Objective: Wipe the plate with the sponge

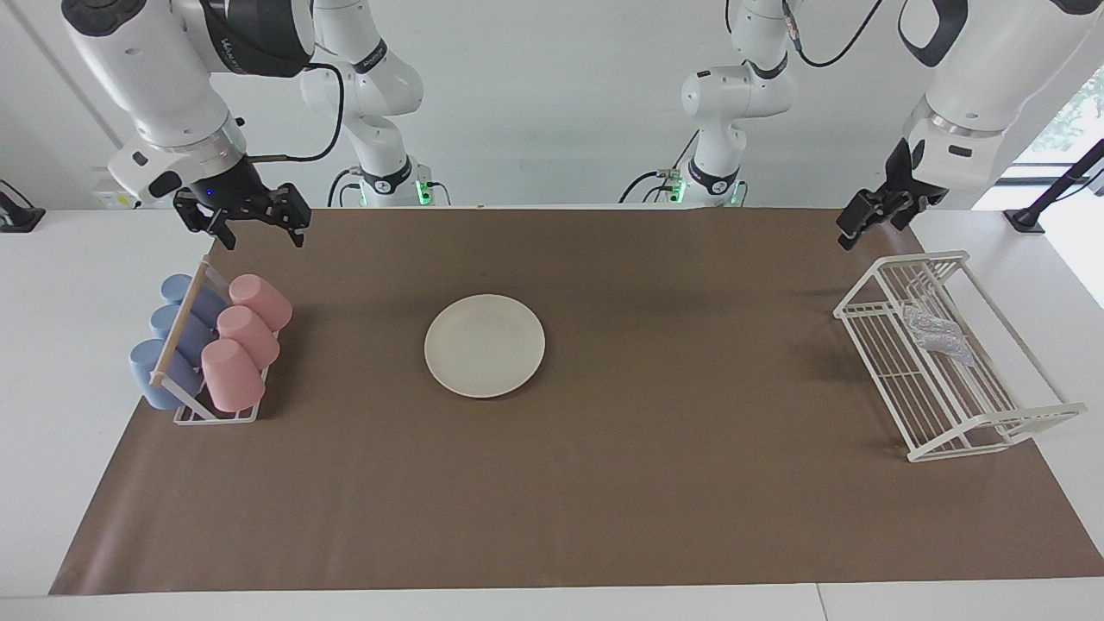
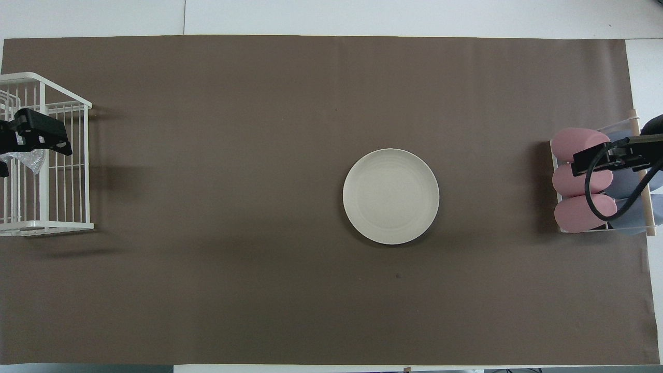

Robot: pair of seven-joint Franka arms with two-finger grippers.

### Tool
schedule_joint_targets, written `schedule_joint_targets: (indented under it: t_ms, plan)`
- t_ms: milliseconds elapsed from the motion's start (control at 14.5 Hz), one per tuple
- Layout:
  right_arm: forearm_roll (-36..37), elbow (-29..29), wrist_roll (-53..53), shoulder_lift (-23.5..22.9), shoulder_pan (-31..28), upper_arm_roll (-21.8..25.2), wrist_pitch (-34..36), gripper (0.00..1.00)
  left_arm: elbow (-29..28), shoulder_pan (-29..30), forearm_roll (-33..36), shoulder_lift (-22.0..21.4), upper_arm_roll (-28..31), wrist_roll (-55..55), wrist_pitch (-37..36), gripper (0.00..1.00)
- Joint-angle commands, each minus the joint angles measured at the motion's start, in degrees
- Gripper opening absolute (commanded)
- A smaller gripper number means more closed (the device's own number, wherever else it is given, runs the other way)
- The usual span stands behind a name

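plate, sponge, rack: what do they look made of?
Plate: matte cream, no glare; ceramic or melamine, can't tell which.
Sponge: silvery crinkled mesh with glints, likely metallic or plastic scrubber.
Rack: thin white rods, probably coated wire.

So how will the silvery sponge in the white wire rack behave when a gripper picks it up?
The sponge looks like wrinkly mesh, so it will probably squash and feel light. Its irregular strands may snag on the wire rack. It seems unlikely to roll.

Bare mat [image 1: 673,466] rings the plate [image 1: 484,345]; white rack [image 1: 949,431] wires wall in the sponge [image 1: 938,335]
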State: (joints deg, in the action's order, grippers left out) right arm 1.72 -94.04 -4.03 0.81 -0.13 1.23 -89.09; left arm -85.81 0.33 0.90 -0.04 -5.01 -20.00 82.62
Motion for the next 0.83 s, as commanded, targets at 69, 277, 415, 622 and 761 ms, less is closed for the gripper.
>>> schedule_joint_targets:
  t_ms: [69,277,415,622,761]
  plan:
    - [0.0,0.4,0.3,-0.2,-0.1,0.0,1.0,1.00,-1.3,-0.2,-2.7,-2.3,0.3,1.4,-2.1,1.00]
    - [0.0,0.4,0.3,-0.2,-0.1,0.0,1.0,1.00,-2.6,-0.8,-2.8,-2.9,1.5,4.1,-2.5,1.00]
    - [0.0,0.4,0.3,-0.2,-0.1,0.0,1.0,1.00,-3.0,-0.8,-2.8,-3.0,1.3,5.1,-2.6,1.00]
    - [0.0,0.4,0.3,-0.2,-0.1,0.0,1.0,1.00,-3.0,-0.7,-2.7,-2.9,1.3,7.5,-2.1,1.00]
    - [0.0,0.4,0.3,-0.2,-0.1,0.0,1.0,1.00,-3.0,-0.3,-2.6,-2.9,1.3,11.4,-1.8,1.00]
